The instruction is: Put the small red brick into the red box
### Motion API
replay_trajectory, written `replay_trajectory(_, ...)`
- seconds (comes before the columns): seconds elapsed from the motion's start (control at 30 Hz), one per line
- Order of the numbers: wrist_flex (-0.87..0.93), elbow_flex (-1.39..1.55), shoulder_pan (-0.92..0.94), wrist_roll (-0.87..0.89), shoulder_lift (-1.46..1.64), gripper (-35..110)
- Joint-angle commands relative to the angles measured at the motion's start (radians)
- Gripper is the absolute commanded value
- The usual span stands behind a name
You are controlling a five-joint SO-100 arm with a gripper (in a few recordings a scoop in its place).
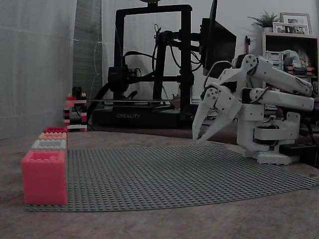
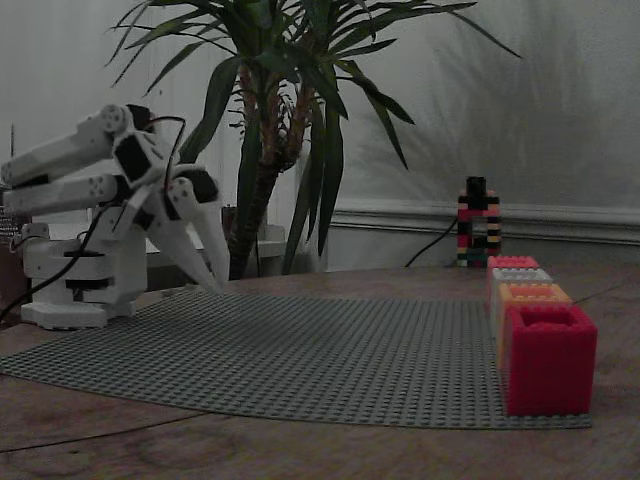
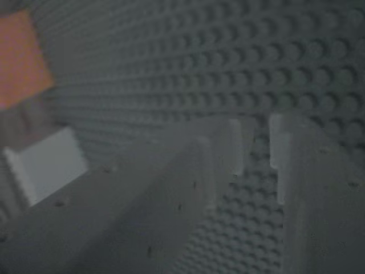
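Note:
The small red brick is out of view. The red box [image 2: 548, 362] is the deep crimson one at the near end of the row of boxes in a fixed view, and it is the far one [image 1: 55, 129] of that row in the other. My white gripper [image 1: 201, 139] [image 2: 212, 284] hangs folded close to the arm's base, tips pointing down just over the grey baseplate [image 1: 174, 174], far across the plate from the boxes. In the wrist view my gripper [image 3: 255, 145] is open by a narrow gap, and only baseplate studs show between the fingers.
The row also holds a pinkish coral box [image 1: 44, 178], a grey box [image 1: 49, 144] and an orange box [image 1: 52, 135]. A small striped brick tower [image 2: 477, 222] stands beyond the plate. A 3D printer [image 1: 149, 64] and a potted plant [image 2: 280, 130] stand behind.

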Motion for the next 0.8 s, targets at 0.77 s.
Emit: replay_trajectory(0.77, 0.029, 0.003, -0.008, 0.055, 0.026, 0)
